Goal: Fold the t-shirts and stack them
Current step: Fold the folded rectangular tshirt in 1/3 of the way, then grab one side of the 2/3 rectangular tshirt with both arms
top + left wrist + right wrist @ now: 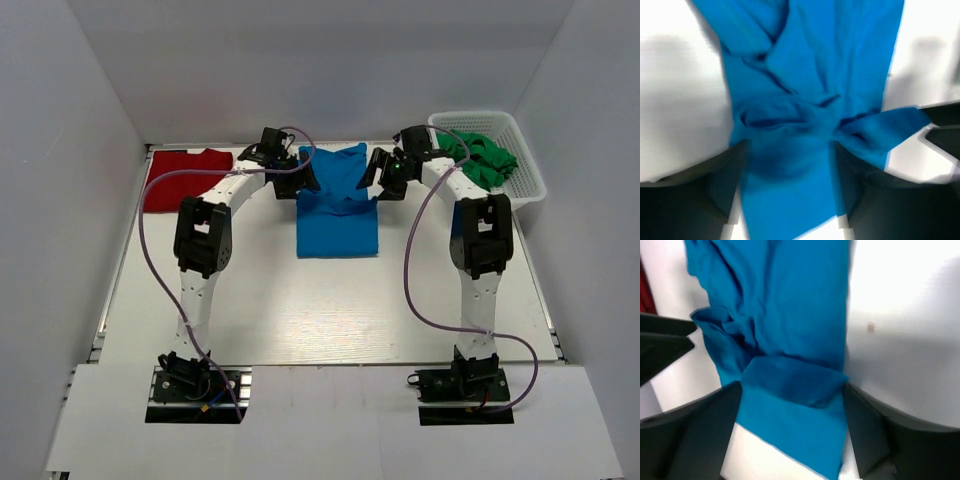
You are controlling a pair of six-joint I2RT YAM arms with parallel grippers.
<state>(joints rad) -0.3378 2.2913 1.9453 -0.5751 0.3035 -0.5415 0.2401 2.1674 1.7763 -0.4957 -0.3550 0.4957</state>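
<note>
Blue t-shirt lies on the white table, lower half a flat rectangle, far half rumpled with folds bunched across its middle

Left gripper sits at the blue shirt's far left edge, right gripper at its far right edge, shirt between them

Left wrist view: fingers spread wide, wrinkled blue cloth running between them and past them, not pinched; right gripper's dark tip at the frame's right edge beside the cloth

Right wrist view: fingers spread wide too, a folded-over flap of blue cloth lying in the gap, jaws not closed on it; cannot tell if a pad touches the cloth

Dark red t-shirt well left of the blue shirt, flat on the table by the left wall

White basket well right of the blue shirt, at the far right corner, green cloth heaped inside it

Both arms arch in from the near edge toward the blue shirt's far end
</note>
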